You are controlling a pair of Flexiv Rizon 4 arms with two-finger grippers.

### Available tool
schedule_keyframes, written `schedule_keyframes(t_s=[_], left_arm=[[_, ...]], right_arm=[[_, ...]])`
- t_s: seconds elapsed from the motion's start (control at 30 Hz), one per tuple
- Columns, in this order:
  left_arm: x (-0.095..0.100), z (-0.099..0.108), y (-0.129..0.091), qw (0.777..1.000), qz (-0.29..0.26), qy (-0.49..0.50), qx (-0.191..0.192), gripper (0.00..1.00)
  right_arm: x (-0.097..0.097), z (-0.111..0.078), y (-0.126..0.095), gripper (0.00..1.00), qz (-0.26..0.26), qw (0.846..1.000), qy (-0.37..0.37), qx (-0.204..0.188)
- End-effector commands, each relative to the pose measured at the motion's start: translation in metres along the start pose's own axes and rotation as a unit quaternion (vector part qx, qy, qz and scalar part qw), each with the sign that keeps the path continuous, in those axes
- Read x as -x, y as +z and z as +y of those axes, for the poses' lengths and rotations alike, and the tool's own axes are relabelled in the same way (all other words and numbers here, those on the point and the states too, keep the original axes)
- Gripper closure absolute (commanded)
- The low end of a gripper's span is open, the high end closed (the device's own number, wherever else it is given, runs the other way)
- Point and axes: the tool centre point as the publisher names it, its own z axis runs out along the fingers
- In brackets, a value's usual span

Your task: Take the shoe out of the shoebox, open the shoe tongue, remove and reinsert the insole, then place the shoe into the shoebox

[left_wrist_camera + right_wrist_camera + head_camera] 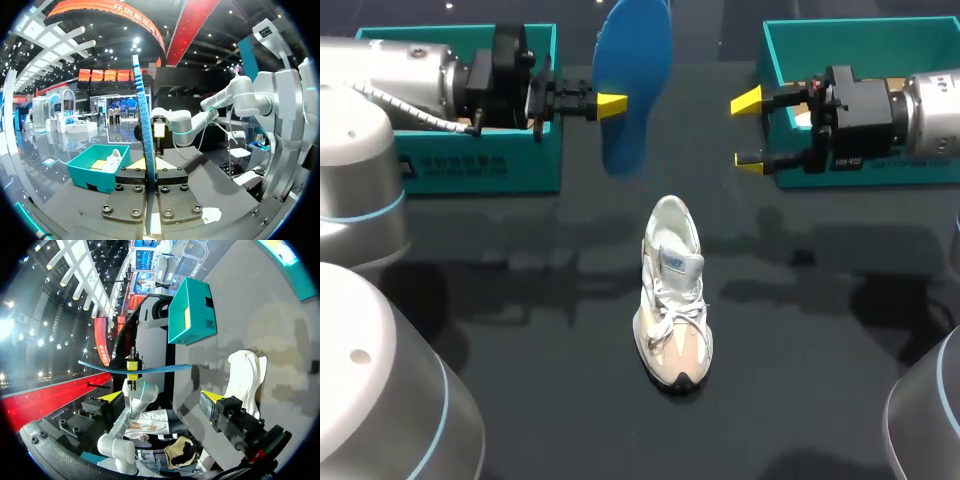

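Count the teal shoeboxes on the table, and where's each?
2. The left teal cardboard shoebox sits at the far-left corner of the table; the right teal cardboard shoebox sits at its far-right corner. No others show in any view.

Nothing on the tabletop (520,300) can be read clearly. The left shoebox (450,165) carries two lines of dark print on its front wall, too small to make out. The shoe (672,300) has a blue tongue patch (677,263) with a white mark on it, not legible. A small white label (850,160) sits on the black housing (865,105) at the end of the right arm (928,110); its characters are blurred.
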Motion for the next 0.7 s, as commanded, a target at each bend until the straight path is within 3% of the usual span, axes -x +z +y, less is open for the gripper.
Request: schedule_keyframes(t_s=[0.03, 0.3, 0.47, 0.7], left_arm=[[-0.0035, -0.0029, 0.0015, 0.998, -0.010, 0.055, 0.019, 1.00], [-0.0050, 0.0007, 0.0045, 0.983, 0.015, 0.179, 0.030, 1.00], [-0.0115, 0.0038, 0.0019, 0.951, 0.022, 0.308, 0.023, 1.00], [-0.0111, 0.0047, -0.0003, 0.952, 0.033, 0.305, 0.012, 1.00]], right_arm=[[-0.0003, 0.0000, 0.0017, 0.00, -0.002, 1.000, 0.001, 0.001], [-0.0003, 0.0000, 0.0017, 0.00, -0.002, 1.000, 0.001, 0.001], [-0.0003, 0.0000, 0.0017, 0.00, -0.002, 1.000, 0.001, 0.001], [-0.0003, 0.0000, 0.0017, 0.00, -0.002, 1.000, 0.001, 0.001]])
